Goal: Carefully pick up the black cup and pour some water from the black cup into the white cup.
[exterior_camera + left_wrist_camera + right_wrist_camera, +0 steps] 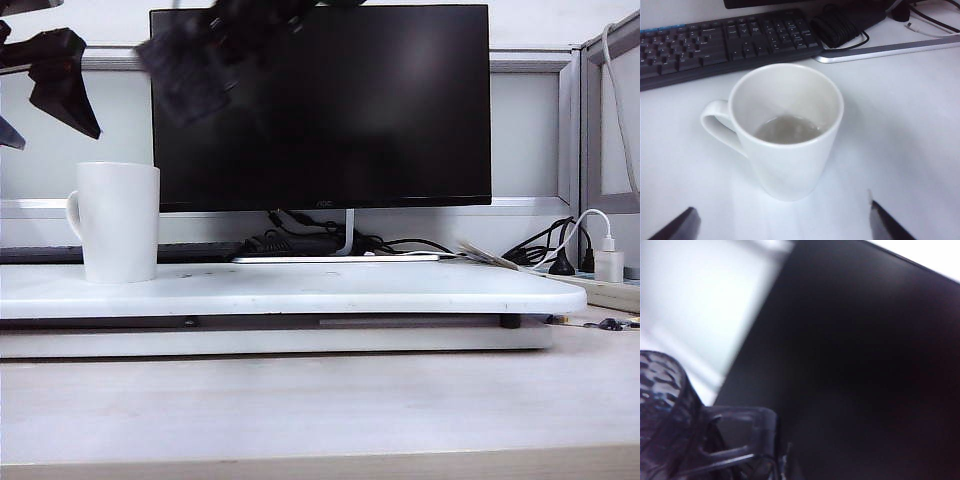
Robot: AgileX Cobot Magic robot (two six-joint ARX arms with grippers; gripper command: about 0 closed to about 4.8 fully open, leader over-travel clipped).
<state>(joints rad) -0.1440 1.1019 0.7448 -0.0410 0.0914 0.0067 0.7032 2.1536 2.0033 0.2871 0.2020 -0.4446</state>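
Two surfaces are stacked in the exterior view: a pale desk [320, 410] in front and, on it, a raised white board [300, 290] with rounded corners. The white cup [117, 221] stands upright at the left end of the board, long axis vertical, its loop handle turned to the exterior view's left. It is plain and glossy, tapers toward its base, and holds a shallow pool of water [786, 129] at the bottom. On the back of the board sit a dark keyboard [715, 42], a coil of cable [840, 25] and a black monitor [320, 105] on a silver stand, with grey partition panels and a white plug [608, 262] at far right. The left gripper [782, 222] hangs above and in front of the white cup with its jaws spread wide, holding nothing. The right gripper [195, 55] is raised high before the monitor, blurred, its fingers pressed together on the black cup [662, 410] by its thin handle. That cup is dark, glossy and mottled; its tilt cannot be judged.
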